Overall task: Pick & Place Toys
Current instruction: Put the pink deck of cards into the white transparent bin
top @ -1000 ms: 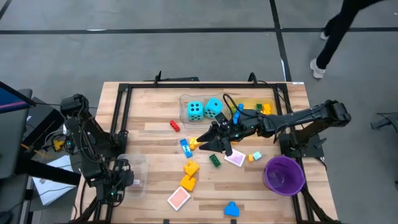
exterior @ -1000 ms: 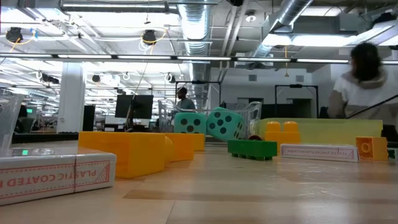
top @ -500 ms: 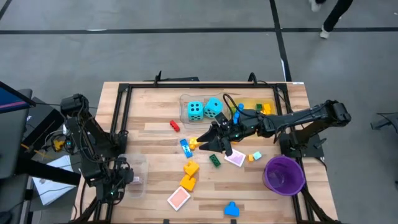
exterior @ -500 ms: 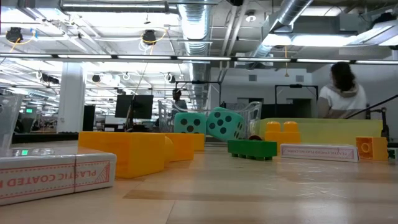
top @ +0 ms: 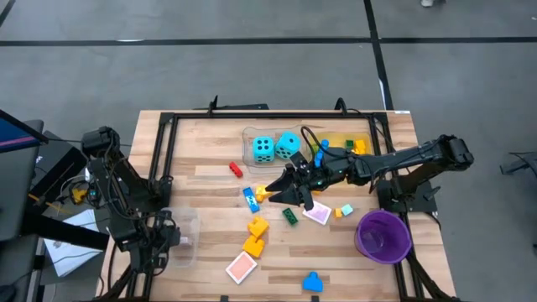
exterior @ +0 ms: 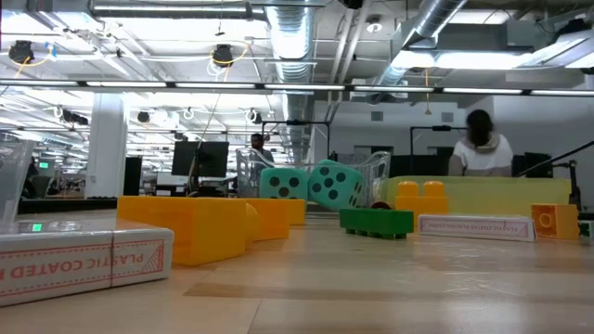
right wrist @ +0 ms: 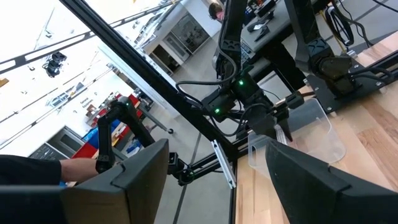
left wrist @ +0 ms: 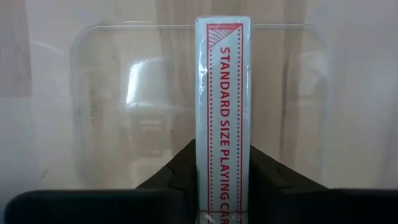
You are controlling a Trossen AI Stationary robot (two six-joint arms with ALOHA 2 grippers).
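Observation:
At the table's near left my left gripper (top: 166, 243) points steeply down over a clear tray (left wrist: 106, 106), shut on a white and red playing-card box (left wrist: 222, 81). My right gripper (top: 289, 191) hangs level above the table's middle, open, with nothing between its fingers (right wrist: 143, 168). Two turquoise dice (top: 263, 149) sit in a clear tray at the far middle. Small bricks lie loose on the wood: red (top: 236, 169), blue (top: 250, 199), green (top: 290, 216) and orange-yellow (top: 252, 245). Two flat pink packs (top: 242, 267) (top: 317, 214) lie flat among them. My left gripper pinches the card box by its two broad faces at one end, one dark finger (left wrist: 179, 173) on each side. The fingers come from above and point down across the box. Its far end sticks out roughly level over the clear tray. Whether it touches the tray's floor does not show.
A purple bowl (top: 383, 235) stands at the near right. A yellow tray (top: 348, 141) with orange bricks lies at the far right. A blue brick (top: 312, 282) lies by the near edge. A black frame (top: 168, 126) runs along the table's far and side edges. A person (exterior: 478, 148) stands beyond the table.
Neither arm nor any toy has visibly moved. The person beyond the table has walked across the room, toward the left in the low view.

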